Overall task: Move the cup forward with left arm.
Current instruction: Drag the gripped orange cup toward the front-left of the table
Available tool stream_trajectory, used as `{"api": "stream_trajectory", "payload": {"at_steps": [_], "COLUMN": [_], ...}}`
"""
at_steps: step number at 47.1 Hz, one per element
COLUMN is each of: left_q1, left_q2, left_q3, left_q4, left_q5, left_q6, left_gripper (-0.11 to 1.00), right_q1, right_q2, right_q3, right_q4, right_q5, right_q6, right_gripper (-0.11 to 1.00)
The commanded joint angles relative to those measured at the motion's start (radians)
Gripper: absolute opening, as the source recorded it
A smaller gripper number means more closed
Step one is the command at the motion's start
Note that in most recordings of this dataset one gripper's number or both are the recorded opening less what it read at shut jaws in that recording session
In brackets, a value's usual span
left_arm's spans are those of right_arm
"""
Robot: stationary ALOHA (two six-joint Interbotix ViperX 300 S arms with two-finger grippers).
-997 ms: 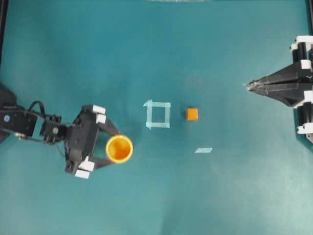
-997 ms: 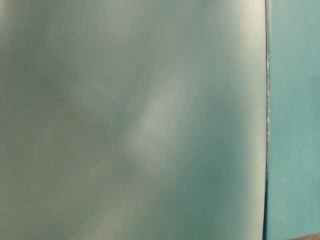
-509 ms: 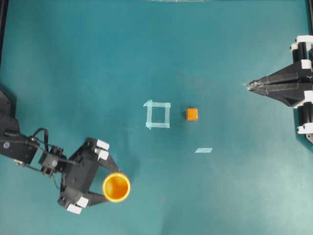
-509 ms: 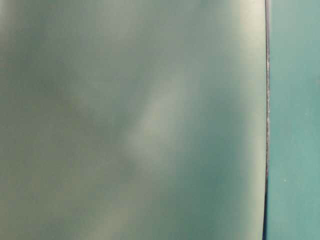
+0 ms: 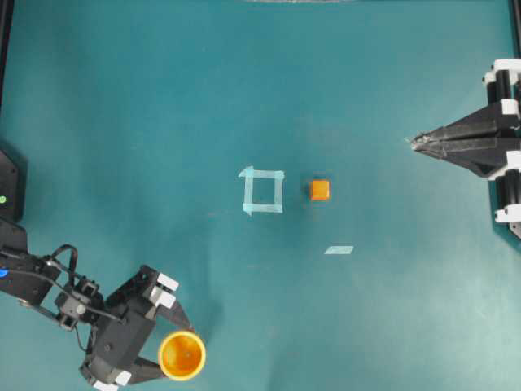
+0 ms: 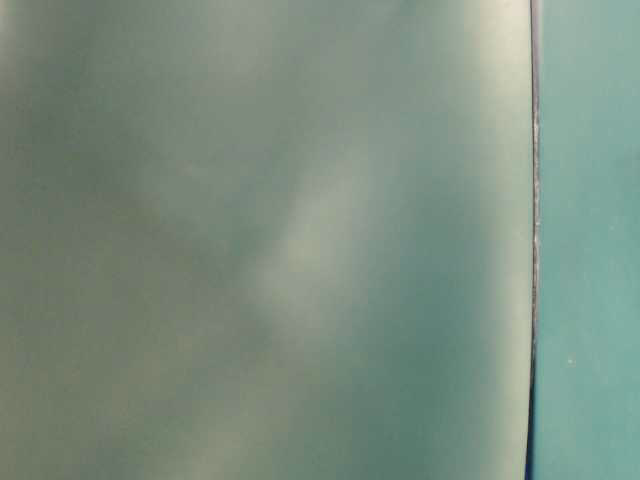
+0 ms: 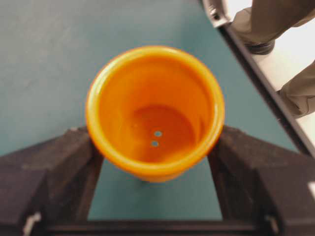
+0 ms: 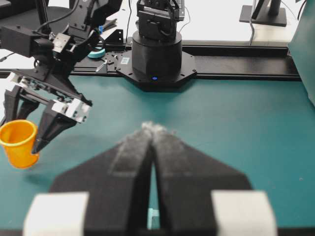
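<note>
My left hand (image 5: 172, 360) was clamped on the cup (image 5: 181, 355), one finger against each side of its wall, jaws spread wide by its girth. The cup stood upright between my fingers, just above the teal bench (image 5: 244, 98). Far off, my right hand (image 5: 413, 143) sat pinched together, gripping nothing.

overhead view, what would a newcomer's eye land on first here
The bright orange cup, clamped between the fingers of the left gripper at the bottom-left edge of the teal table. Next, the small orange cube beside a pale tape square at the centre, and the right gripper, shut, at the right edge.
</note>
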Motion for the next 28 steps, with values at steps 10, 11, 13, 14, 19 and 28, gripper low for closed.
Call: {"api": "stream_trajectory", "payload": {"at_steps": [10, 11, 13, 14, 19, 28], "left_q1": [-0.032, -0.035, -0.040, -0.041, -0.051, -0.054], "left_q2": [0.003, 0.003, 0.003, 0.003, 0.003, 0.005], "left_q3": [-0.040, -0.040, -0.040, -0.038, -0.040, -0.041], "left_q4": [-0.002, -0.002, -0.002, 0.000, -0.002, -0.002], "left_q5": [0.015, 0.015, 0.017, 0.017, 0.021, 0.023], "left_q6": [-0.002, -0.002, -0.002, -0.002, -0.002, -0.002], "left_gripper": [0.65, 0.65, 0.65, 0.65, 0.65, 0.65], "right_q1": [0.000, 0.000, 0.000, 0.000, 0.000, 0.000], "right_q2": [0.000, 0.000, 0.000, 0.000, 0.000, 0.000], "right_q3": [-0.032, -0.032, -0.031, -0.031, -0.032, -0.032], "right_q4": [-0.002, -0.002, -0.002, -0.002, -0.002, -0.002], "right_q5": [-0.005, -0.005, -0.005, -0.005, -0.005, -0.005], "right_q6": [0.002, 0.002, 0.002, 0.002, 0.002, 0.002], "right_gripper": [0.00, 0.00, 0.00, 0.00, 0.00, 0.00]}}
